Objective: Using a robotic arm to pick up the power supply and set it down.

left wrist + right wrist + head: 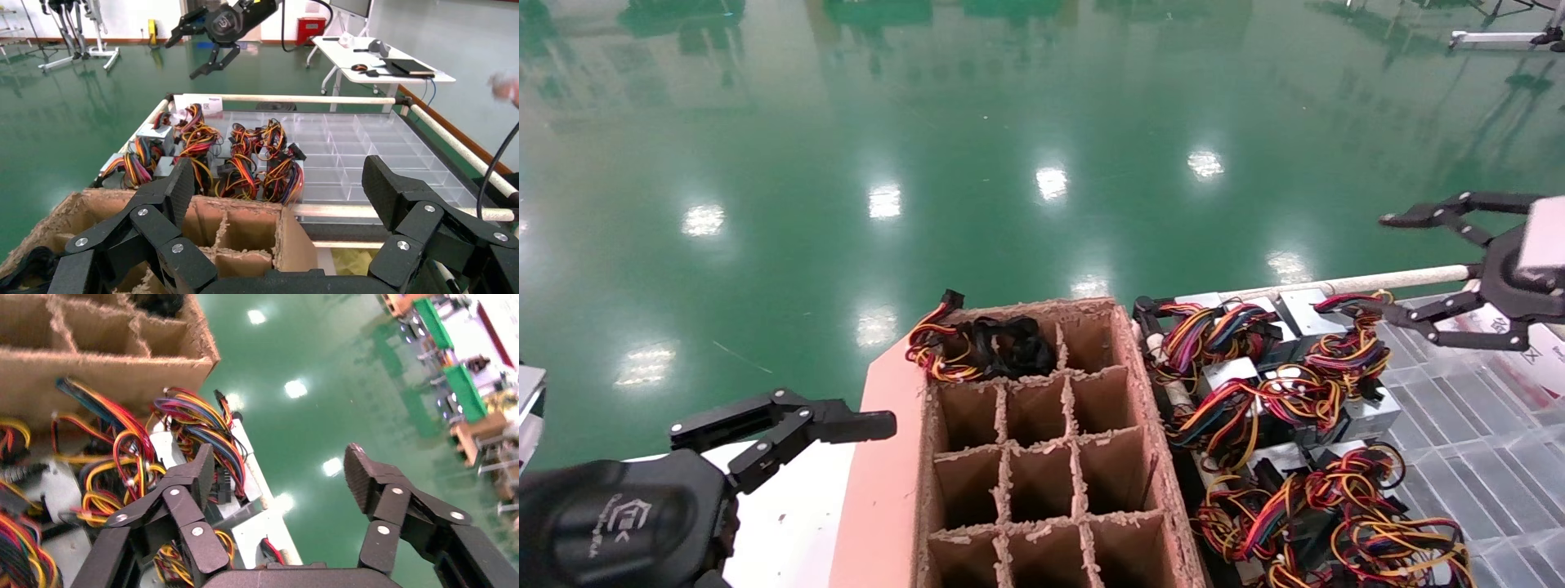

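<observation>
Power supplies (1287,392) with red, yellow and orange wires lie heaped in a clear compartmented tray (1483,441), just beside a brown cardboard divider grid (1042,457); one more wire bundle (977,347) sits in the grid's far corner cell. Right claw (1377,265) hangs spread wide and empty above the far edge of the heap, one finger near the topmost wires. Left claw (878,420), also released and holding nothing, hovers at the near left of the grid, above the table (789,514).
</observation>
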`<state>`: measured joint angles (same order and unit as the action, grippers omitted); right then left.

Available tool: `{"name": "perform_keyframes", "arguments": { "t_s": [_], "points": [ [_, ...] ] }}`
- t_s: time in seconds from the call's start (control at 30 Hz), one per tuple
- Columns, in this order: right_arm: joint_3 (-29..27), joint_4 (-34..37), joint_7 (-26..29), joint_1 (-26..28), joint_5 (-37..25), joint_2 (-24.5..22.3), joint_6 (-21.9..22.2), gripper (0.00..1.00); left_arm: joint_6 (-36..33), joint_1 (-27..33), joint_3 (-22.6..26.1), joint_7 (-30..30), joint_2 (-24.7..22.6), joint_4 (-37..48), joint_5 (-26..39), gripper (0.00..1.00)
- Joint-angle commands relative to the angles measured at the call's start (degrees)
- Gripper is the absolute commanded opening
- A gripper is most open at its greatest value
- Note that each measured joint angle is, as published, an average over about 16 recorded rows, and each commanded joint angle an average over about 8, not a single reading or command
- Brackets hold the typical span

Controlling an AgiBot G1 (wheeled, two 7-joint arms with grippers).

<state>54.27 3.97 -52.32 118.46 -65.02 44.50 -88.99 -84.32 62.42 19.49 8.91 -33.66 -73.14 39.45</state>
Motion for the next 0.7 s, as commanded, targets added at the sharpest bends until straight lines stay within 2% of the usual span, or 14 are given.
{"name": "perform_keyframes", "arguments": {
  "t_s": [0.03,0.7],
  "points": [
    [-1.2,-0.8,1.1,-1.3,1.1,-0.5,0.6,1.00,0.0,0.0,0.0,0.0,0.0,0.0,0.0,1.00],
    [-14.4,-28.2,23.2,-21.1,9.0,-3.7,1.5,1.00,0.0,0.0,0.0,0.0,0.0,0.0,0.0,1.00]
  ]
}}
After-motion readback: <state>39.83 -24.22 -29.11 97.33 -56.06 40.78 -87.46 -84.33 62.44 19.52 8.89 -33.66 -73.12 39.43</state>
